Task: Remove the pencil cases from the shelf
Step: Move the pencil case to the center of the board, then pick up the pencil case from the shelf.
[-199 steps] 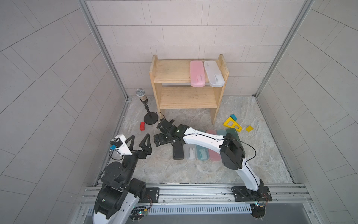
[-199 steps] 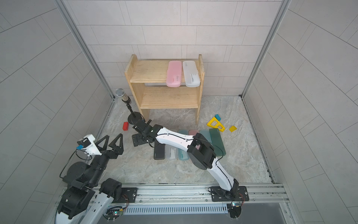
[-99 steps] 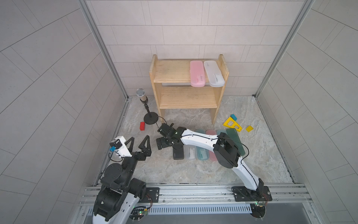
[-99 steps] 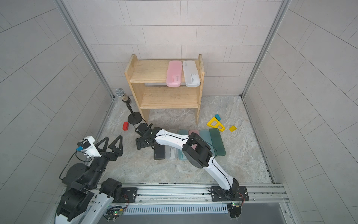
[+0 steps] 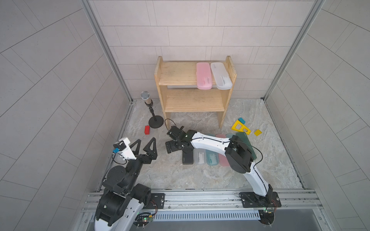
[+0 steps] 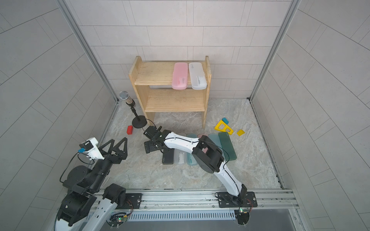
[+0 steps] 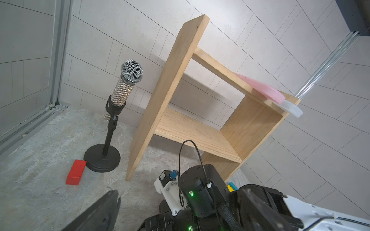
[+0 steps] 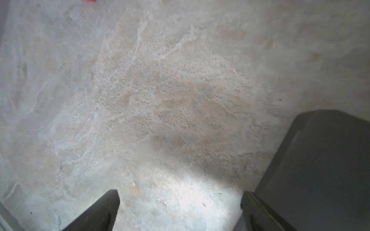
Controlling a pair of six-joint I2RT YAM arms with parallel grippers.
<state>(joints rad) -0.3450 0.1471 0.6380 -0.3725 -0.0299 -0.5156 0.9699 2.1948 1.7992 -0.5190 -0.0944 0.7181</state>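
The pine shelf (image 5: 180, 77) (image 6: 156, 74) (image 7: 166, 90) stands against the back wall. On the right of its top tier lie a pink pencil case (image 5: 203, 76) (image 6: 180, 76) (image 7: 260, 86) and a frosted white one (image 5: 220, 76) (image 6: 197, 76) (image 7: 291, 109). Several more cases lie in a row on the floor, from a black one (image 5: 187, 159) (image 8: 324, 170) to a dark green one (image 5: 245, 144). My right gripper (image 5: 176, 147) (image 8: 180, 197) points down at bare floor just left of the black case, open and empty. My left gripper (image 5: 145, 139) (image 6: 118, 139) hovers open and empty at the front left.
A microphone on a round stand (image 5: 155, 122) (image 7: 130, 80) and a red block (image 5: 147, 129) (image 7: 76, 174) sit left of the shelf. A yellow triangular frame (image 5: 240, 127), a small teal block (image 5: 241, 120) and a yellow wedge (image 5: 257, 132) lie on the right.
My right gripper has shifted a little to the right, staying beside the black case. The left arm has barely moved. Both grippers stay open.
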